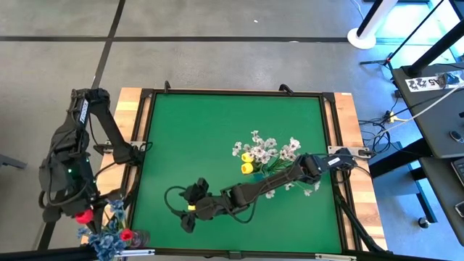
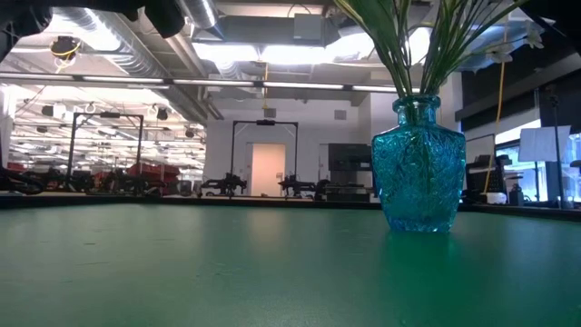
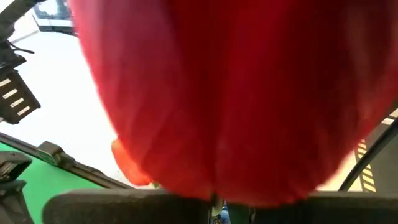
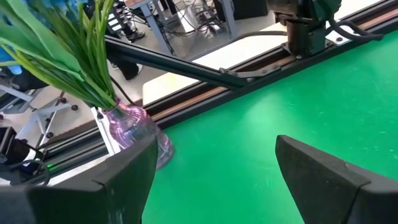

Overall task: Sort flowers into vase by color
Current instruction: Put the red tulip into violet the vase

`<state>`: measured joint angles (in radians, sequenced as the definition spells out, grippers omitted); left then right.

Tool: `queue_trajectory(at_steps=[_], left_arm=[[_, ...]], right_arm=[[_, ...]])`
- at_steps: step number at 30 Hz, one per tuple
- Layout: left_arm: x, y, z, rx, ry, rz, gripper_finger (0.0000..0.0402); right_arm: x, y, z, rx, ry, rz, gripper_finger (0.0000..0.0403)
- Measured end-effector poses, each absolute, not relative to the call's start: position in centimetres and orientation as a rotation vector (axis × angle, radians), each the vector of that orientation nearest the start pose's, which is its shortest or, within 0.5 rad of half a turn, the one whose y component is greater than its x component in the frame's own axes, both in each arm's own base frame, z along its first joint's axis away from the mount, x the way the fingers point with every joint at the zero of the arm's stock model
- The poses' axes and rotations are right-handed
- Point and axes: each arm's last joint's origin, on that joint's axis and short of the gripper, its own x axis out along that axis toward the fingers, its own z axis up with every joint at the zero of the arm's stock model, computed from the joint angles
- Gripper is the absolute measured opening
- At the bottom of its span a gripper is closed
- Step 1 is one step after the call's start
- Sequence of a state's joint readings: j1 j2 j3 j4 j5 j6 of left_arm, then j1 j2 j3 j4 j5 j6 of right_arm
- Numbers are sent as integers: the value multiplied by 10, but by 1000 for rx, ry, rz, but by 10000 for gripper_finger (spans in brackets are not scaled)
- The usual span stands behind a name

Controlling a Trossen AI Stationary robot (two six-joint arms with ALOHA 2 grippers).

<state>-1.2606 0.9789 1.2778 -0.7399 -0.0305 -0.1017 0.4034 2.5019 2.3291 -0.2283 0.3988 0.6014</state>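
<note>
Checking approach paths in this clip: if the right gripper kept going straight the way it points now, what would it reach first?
Probably the pink glass vase with green stems at the table corner; the right gripper is open, with only bare green mat between. Depth is uncertain.

A green table surface [image 1: 217, 138] inside a dark frame, flanked by wooden edge strips [image 1: 129, 116], carries the scene. Right of centre stands a blue glass vase [image 2: 418, 163], seen from above only as its bouquet: yellow tulip heads [image 1: 249, 162] and sprays of white blossoms [image 1: 270, 148] on green stems [image 2: 408, 45]. At the near left corner of the mat stands a clear, pink-tinged vase [image 4: 138, 127], holding green stems with blue blossoms [image 1: 107, 235] and a red tulip head [image 1: 127, 234]. The remaining green surface is bare in the high view.
</note>
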Motion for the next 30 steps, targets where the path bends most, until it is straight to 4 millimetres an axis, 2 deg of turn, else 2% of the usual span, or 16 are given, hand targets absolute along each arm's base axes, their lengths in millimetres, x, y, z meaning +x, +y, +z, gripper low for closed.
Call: queue_trajectory(at_steps=[11,15,23,26,30], left_arm=[[57,-171,407,216,464,-1149,6],[55,-164,407,160,516,-1118,27],[53,-149,411,47,564,-1075,100],[51,-144,411,2,602,-1055,107],[50,-141,409,-12,634,-1036,89]], right_arm=[[529,215,241,442,367,-80,324],[529,215,241,449,373,-63,324],[529,216,241,451,376,-56,324],[529,216,241,451,376,-56,324],[529,216,241,452,380,-46,324]])
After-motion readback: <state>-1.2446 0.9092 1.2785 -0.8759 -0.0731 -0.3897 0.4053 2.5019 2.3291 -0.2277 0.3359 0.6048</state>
